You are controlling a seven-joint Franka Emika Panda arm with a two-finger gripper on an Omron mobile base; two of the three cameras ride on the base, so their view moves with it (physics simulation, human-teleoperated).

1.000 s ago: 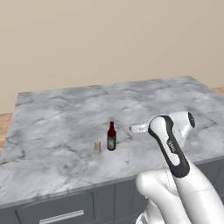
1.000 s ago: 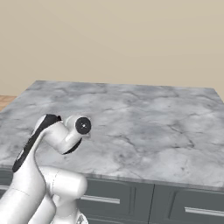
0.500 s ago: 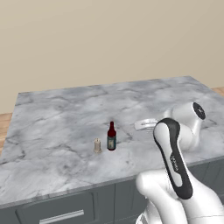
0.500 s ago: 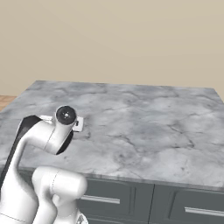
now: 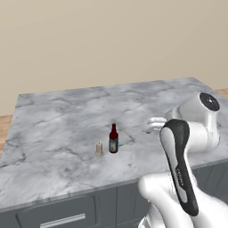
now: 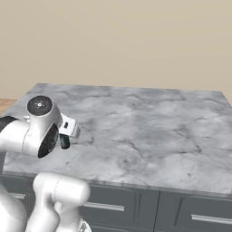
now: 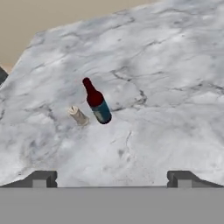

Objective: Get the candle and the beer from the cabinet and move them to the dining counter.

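Observation:
The beer (image 5: 113, 139), a dark bottle with a blue label, stands upright on the marble dining counter (image 5: 62, 116) near its front edge. The short tan candle (image 5: 99, 148) stands just left of it, close but apart. My gripper (image 5: 151, 125) hovers to the right of the bottle, well clear of it. In the hand view the beer (image 7: 97, 102) and candle (image 7: 78, 116) lie ahead on the dining counter (image 7: 166, 65). The gripper (image 7: 111, 179) is open with nothing between its fingertips (image 7: 41, 178). The cabinet is out of view.
Dark grey drawers (image 6: 195, 215) with silver bar handles run under the counter's front edge. A beige wall (image 5: 111, 40) stands behind the island. Wood floor (image 5: 4, 124) shows at the far left. My white arm (image 6: 38, 131) covers the counter's near left corner in the right base view.
My arm has folded back, the elbow lifting and the hand drawing away to the right of the bottle. The beer and candle have stayed put. The jaws have stayed open.

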